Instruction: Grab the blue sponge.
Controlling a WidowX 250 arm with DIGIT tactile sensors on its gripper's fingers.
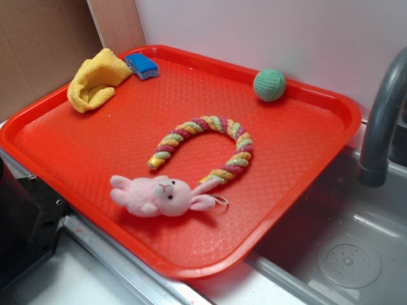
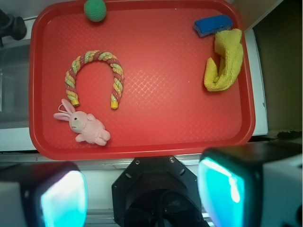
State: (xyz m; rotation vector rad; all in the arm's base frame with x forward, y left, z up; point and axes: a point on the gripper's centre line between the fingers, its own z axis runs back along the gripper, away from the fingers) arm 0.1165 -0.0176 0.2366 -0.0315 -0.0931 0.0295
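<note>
Two claw fingers (image 2: 64, 196) wide apart, empty

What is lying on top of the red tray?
On the red tray: blue sponge touching a yellow cloth, green knitted ball, rope ring, pink bunny. Whatever is under the cloth is hidden.

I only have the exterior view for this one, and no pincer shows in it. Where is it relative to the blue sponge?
Observer: In the wrist view the pincer hangs outside the near rim of the tray. The blue sponge sits in the far right corner.
Operator: Open or shut?
Observer: Open. Its fingers are wide apart with nothing between them.
Operator: Anything in the path?
Observer: Toward the sponge it's mostly bare tray. The rope ring and pink rabbit lie off to the left.
</note>
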